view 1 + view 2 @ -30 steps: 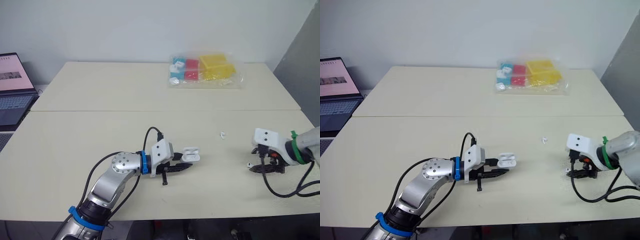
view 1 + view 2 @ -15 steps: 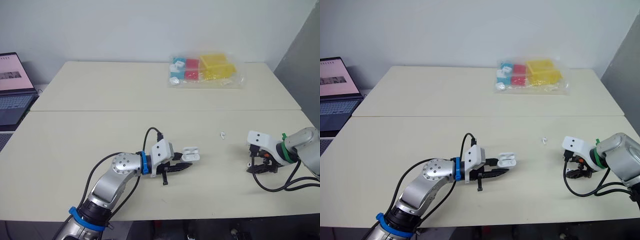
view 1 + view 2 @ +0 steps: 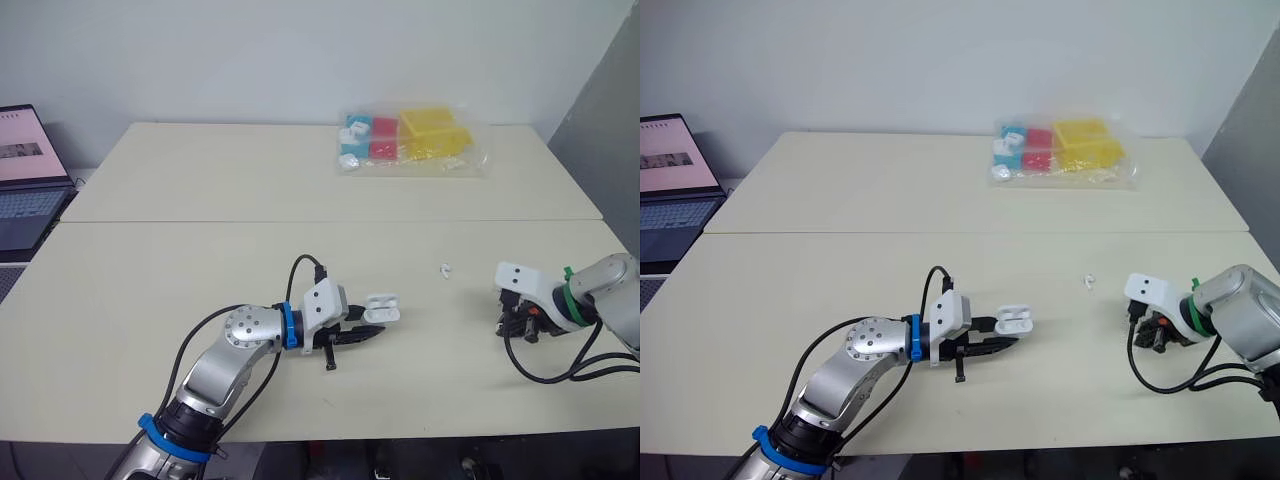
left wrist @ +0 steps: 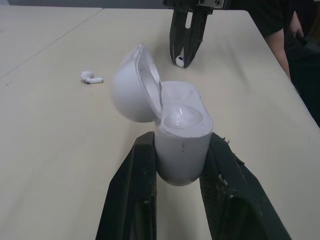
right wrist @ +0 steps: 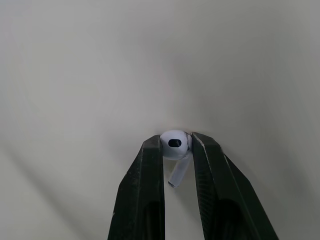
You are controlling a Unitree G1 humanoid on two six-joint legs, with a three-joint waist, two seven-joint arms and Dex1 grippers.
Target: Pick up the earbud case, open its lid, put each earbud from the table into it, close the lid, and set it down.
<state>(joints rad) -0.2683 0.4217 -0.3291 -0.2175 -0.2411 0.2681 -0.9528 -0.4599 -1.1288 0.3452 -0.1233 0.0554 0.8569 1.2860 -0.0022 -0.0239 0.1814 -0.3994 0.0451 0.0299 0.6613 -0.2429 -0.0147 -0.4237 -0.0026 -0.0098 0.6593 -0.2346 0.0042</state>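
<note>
While the left gripper (image 3: 362, 331) reaches low over the near part of the beige table (image 3: 200, 280), its two black fingers are clamped on the sides of a white earbud case (image 4: 180, 135). The case sits upright between them with its lid (image 4: 132, 85) swung open. Towards the table's right edge, the right gripper (image 3: 517, 326) points down at the tabletop, fingers pinched on one white earbud (image 5: 174, 142). A second earbud (image 3: 445, 269) lies loose on the table between the two grippers. A clear bag of coloured blocks (image 3: 410, 140) rests far back, and an open laptop (image 3: 25, 180) stands at the left.
</note>
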